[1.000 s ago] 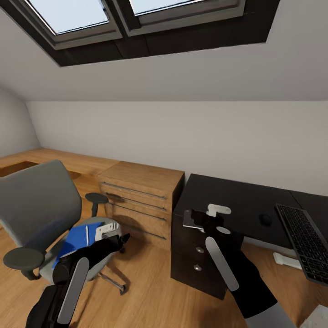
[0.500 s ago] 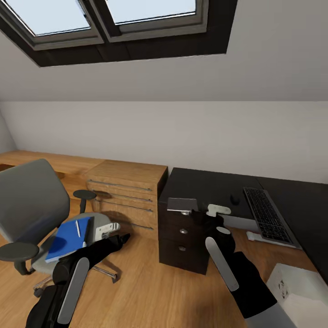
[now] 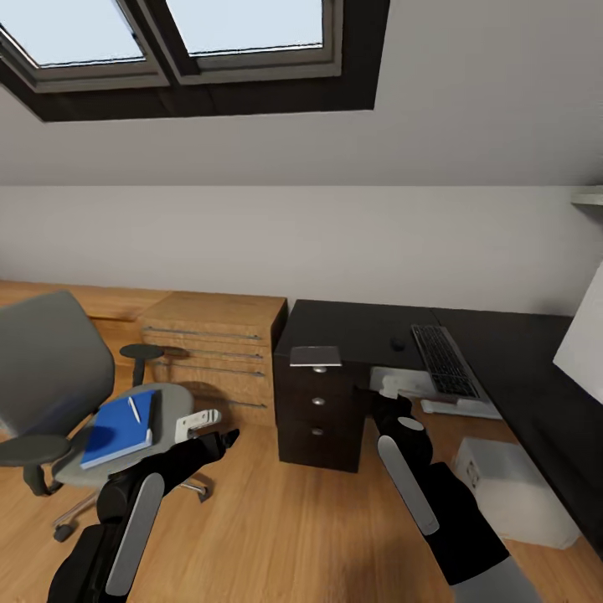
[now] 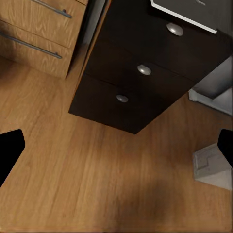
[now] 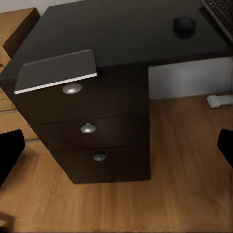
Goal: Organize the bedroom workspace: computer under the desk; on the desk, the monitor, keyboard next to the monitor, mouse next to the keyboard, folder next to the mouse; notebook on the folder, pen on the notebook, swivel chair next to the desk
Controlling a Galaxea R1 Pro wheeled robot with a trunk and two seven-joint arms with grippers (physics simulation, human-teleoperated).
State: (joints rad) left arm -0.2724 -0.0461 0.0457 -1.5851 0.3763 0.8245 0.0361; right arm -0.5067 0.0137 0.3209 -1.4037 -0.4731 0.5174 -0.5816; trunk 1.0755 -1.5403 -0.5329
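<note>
A blue folder (image 3: 119, 426), a white pen (image 3: 133, 409) lying across it, is resting on the swivel chair (image 3: 59, 385) seat. A spiral notebook (image 5: 56, 71) (grey, overhanging the desk (image 5: 121, 34) corner) is being shown beside what is probably the mouse (image 5: 184, 25). Both grippers (image 4: 116, 145) (image 5: 116, 145) are being held spread, empty.

Blue folder (image 3: 117, 423) lies flat on the grey chair (image 3: 50, 377) seat at eight o'clock, white pen (image 3: 133, 409) on top; grey notebook (image 3: 316, 356) overhangs the black desk (image 3: 352, 322) corner; mouse (image 3: 397, 342) sits just beside the keyboard (image 3: 442, 358) at four o'clock; white computer (image 3: 511, 490) on the floor.
</note>
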